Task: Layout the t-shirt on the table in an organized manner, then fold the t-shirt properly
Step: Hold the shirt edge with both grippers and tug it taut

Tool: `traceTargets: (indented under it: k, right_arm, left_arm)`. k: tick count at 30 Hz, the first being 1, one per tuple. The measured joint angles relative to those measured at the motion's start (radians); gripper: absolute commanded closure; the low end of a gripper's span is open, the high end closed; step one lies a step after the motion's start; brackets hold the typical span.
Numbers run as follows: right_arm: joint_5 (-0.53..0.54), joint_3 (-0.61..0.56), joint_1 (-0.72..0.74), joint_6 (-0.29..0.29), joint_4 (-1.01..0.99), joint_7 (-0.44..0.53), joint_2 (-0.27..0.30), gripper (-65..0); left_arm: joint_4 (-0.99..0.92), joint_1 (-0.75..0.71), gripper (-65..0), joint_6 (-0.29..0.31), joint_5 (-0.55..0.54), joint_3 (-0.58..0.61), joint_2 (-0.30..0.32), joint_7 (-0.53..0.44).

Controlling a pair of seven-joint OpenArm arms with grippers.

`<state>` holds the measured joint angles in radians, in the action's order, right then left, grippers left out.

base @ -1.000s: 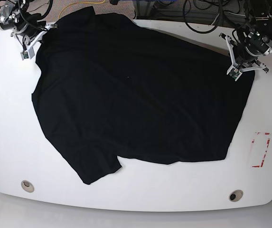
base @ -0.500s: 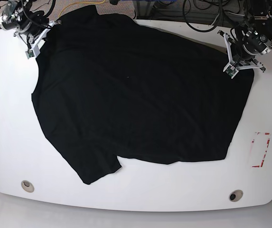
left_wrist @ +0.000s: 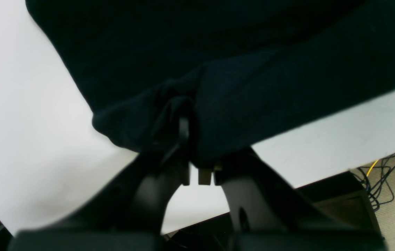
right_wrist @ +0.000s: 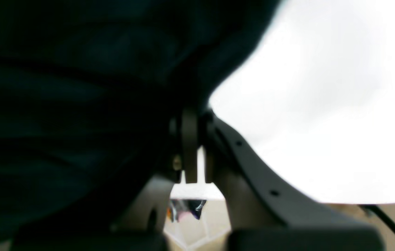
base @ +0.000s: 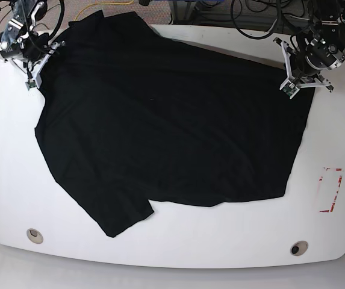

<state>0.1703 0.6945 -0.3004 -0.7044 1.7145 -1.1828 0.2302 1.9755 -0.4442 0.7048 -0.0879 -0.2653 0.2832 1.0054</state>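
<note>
Both jaws are pinched tight on cloth: the left gripper [base: 290, 90] and right gripper [base: 34, 81] each clamp a far edge of the black t-shirt [base: 166, 126], which lies spread across the white table [base: 220, 241], 1 sleeve pointing toward the near edge.

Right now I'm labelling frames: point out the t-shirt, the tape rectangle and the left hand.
t-shirt [base: 172, 132], base view, middle of its body.
tape rectangle [base: 330, 190], base view, its centre.
left hand [base: 288, 89], base view, fingertips pinching cloth.

Bright even light, glare on the table [base: 178, 247], blurred wrist-view foregrounds.
</note>
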Motion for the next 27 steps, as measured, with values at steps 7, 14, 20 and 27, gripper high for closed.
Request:
traceTargets:
  k: [7,14,20,27]
  right_arm:
    - [-0.123,-0.001,0.071,-0.003,-0.043,-0.003,0.017,-1.4]
    - [-0.172,-0.002,0.104,-0.003,-0.048,-0.003,0.019,-3.8]
    - [-0.22,-0.002,0.11,-0.002,-0.045,0.0,0.019,-34.1]
    - [-0.238,0.015,0.043,0.006,0.06,-0.008,-0.022,-53.1]
  left_arm:
    - [0.0,-0.002,0.0,0.004,-0.016,0.004,-0.006,-0.004]
    - [0.0,-0.002,0.0,0.004,-0.019,0.005,-0.008,-0.004]
    - [0.0,-0.002,0.0,0.003,-0.002,0.045,-0.006,0.0]
    - [0.0,-0.002,0.0,-0.003,0.011,0.092,-0.005,0.004]
